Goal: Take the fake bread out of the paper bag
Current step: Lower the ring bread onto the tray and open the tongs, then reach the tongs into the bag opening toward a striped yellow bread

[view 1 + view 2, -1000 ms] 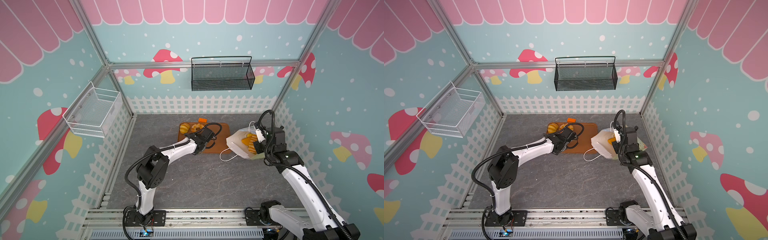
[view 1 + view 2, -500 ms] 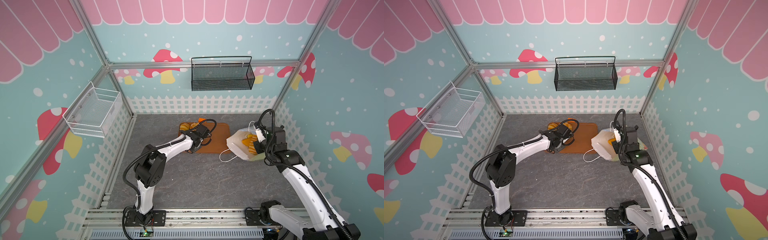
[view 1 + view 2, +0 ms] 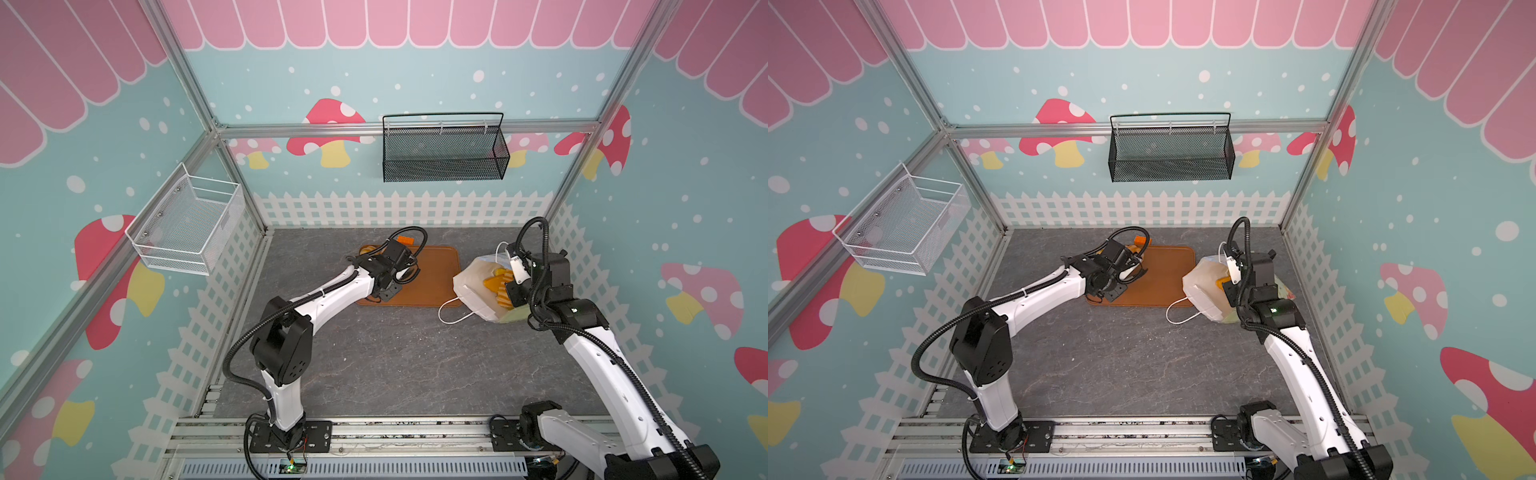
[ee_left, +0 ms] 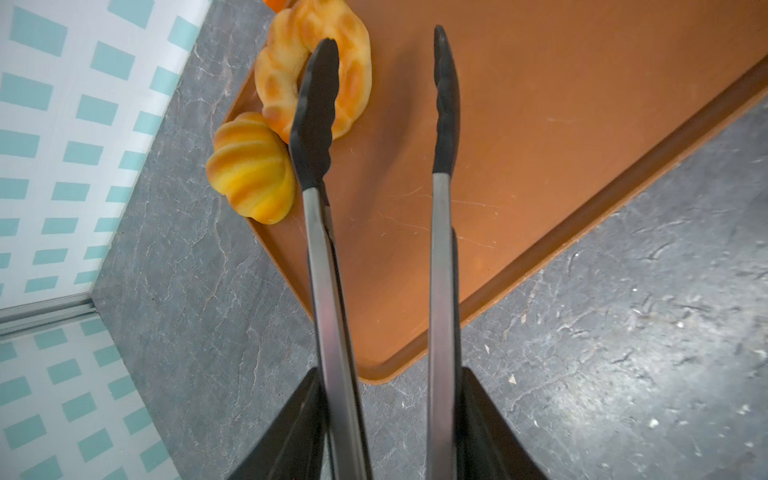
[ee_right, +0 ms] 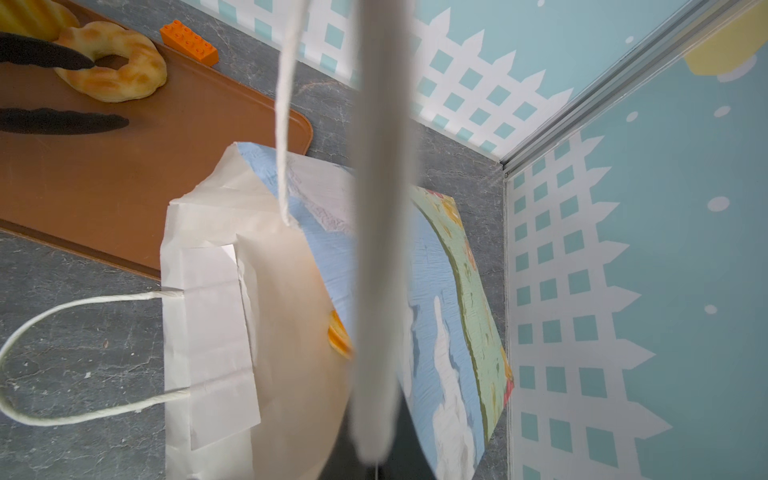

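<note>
Sideways, bag (image 3: 471, 293), mouth toward tray (image 3: 436, 270), right fingers (image 3: 517, 268) pinching handle (image 5: 284, 124), left fingers (image 4: 286, 440) clamping tongs (image 4: 442, 249)

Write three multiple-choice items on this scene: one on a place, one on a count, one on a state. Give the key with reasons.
1. Where is the orange brick?
A. on the tray
B. on the table beside the tray
C. in the bag

2. How many pastries lie on the tray in the left wrist view?
A. one
B. four
C. two

3. The tongs in the left gripper are:
A. apart and empty
B. shut on a pastry
C. inside the bag

Key:
1 B: the brick rests on grey table just off the tray's rim.
2 C: a doughnut and a bun sit at one corner, nothing else.
3 A: the tips stand apart over bare tray, with nothing between them.
</note>
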Controlling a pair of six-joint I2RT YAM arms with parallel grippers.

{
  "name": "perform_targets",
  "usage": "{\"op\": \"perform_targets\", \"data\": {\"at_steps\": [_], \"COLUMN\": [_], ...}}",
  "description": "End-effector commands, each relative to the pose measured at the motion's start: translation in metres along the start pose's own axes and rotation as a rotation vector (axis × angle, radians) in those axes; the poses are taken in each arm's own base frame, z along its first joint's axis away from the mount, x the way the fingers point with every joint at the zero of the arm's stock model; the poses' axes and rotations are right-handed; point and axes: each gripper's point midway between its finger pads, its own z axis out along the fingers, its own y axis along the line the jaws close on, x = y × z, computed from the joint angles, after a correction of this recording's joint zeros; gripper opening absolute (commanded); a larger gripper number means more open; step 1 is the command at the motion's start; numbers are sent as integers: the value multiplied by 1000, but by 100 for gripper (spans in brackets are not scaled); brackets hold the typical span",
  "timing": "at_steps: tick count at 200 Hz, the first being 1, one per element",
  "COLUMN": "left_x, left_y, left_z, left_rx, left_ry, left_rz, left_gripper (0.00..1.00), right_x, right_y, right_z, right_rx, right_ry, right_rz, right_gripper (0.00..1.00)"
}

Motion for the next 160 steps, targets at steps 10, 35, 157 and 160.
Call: {"op": "perform_targets", "data": {"at_steps": [10, 35, 157, 160], "left_x": [-10, -14, -23, -23], "left_y": [3, 2, -75, -79], "left_z": [-37, -62, -180, -181], "left_rx": [57, 96, 298, 301], "left_ry": [-104, -167, -506, -515], "left_rz": [-72, -110, -58, -51], "left_gripper": [45, 43, 36, 36], "right_x": [-14, -15, -15, -14], "right_y": [5, 11, 24, 25], "right_z": [-5, -5, -10, -10], "right_rx": [-44, -80, -124, -126], "right_ry": [-52, -67, -151, -150], "right_rz": [2, -24, -142, -146], "right_gripper": [0, 0, 0, 0]}}
